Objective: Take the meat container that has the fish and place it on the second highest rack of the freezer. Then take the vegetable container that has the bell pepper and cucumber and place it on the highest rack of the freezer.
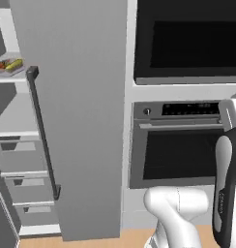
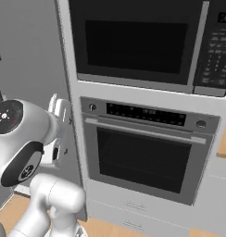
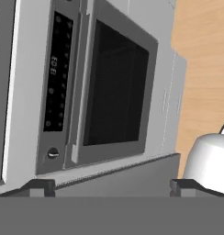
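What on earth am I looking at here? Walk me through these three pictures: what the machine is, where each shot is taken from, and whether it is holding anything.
It is a rendered kitchen with a white robot arm on a base that can drive. Two pictures come from cameras on that base, behind the arm to its left and right. The third comes from a camera on the hand, rolled sideways. All three show a wall oven, with a microwave above it. At left the freezer door stands open; a vegetable container sits on a shelf inside, over three drawers. The gripper is open and holds nothing; its two dark fingertips stand wide apart.
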